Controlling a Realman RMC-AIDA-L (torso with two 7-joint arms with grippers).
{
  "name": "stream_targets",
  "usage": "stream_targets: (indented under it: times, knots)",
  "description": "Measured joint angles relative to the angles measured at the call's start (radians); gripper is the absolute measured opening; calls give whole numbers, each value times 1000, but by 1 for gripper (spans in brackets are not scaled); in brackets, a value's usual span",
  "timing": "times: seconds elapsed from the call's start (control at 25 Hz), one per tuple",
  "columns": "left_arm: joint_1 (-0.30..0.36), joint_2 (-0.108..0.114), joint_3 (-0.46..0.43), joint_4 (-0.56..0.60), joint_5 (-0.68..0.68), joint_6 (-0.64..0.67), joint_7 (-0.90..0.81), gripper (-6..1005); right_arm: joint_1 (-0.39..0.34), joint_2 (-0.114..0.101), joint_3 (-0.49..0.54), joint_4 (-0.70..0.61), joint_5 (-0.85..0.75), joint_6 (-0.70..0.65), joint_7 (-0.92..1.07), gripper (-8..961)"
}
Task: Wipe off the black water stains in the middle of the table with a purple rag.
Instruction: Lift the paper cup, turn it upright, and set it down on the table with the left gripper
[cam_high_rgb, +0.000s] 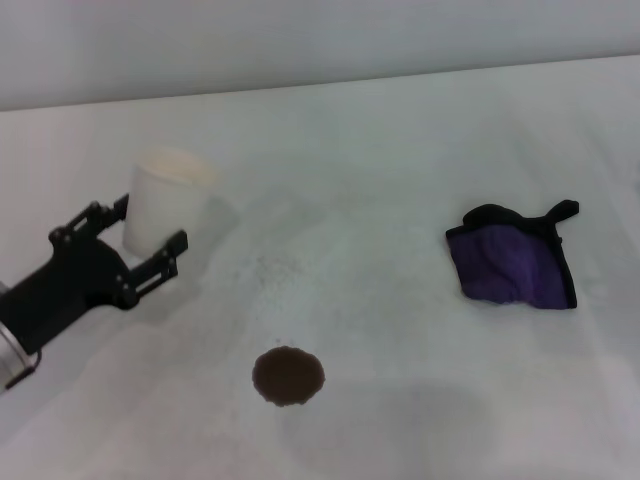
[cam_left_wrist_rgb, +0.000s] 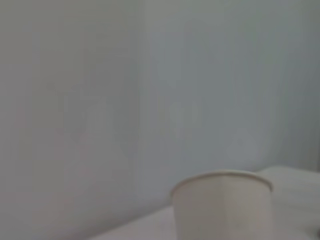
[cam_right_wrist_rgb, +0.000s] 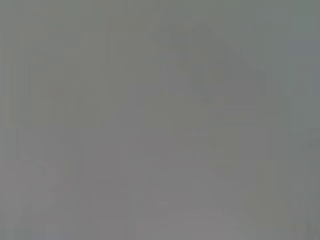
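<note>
Nothing wiped yet: round dark stain (cam_high_rgb: 288, 376) sits untouched, crumpled purple rag (cam_high_rgb: 514, 262) far off from the spread-open left gripper (cam_high_rgb: 148, 236) by the white paper cup (cam_high_rgb: 164, 201).

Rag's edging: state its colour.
Black, bordering the purple rag; head view shows it best.

We see a purple rag (cam_high_rgb: 512, 262) edged in black at the right of the frame, on a plain white table (cam_high_rgb: 400, 160). Low in the centre lies a dark brown-black stain (cam_high_rgb: 288, 375); at upper left, a white cup (cam_high_rgb: 165, 200) and a black gripper (cam_high_rgb: 140, 240).
</note>
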Motion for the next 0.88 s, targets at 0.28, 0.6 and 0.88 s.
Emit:
stream_targets:
  times: [0.28, 0.6, 0.88]
  knots:
    - [13, -5, 0, -97, -8, 74, 95, 781, -25, -1, 0, -17, 0, 29, 0, 855]
    - [37, -6, 1, -113, -24, 91, 150, 782, -31, -1, 0, -18, 0, 36, 0, 854]
    - [59, -7, 3, -115, -22, 105, 158, 783, -31, -1, 0, -18, 0, 37, 0, 855]
